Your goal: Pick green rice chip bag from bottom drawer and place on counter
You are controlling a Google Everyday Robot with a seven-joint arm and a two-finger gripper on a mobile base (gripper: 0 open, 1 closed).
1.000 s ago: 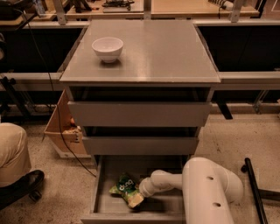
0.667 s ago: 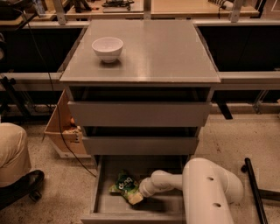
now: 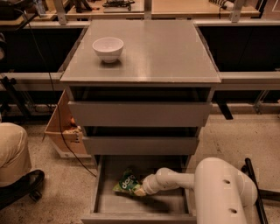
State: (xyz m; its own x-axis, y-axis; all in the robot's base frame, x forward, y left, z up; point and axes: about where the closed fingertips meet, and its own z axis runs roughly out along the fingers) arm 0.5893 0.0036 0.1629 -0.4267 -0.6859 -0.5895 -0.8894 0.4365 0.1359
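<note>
The green rice chip bag is held crinkled in my gripper in the open bottom drawer, left of centre just above its floor. My gripper is down inside the drawer at the bag's right edge, holding it, at the end of my white arm, which comes in from the lower right. The grey counter on top of the cabinet carries a white bowl at its back left. The two upper drawers are partly pulled out.
An open cardboard box with a cable across it stands left of the cabinet. A person's tan trouser leg and black shoe are at the lower left. A black stand leg is on the floor at right. A wooden workbench runs behind.
</note>
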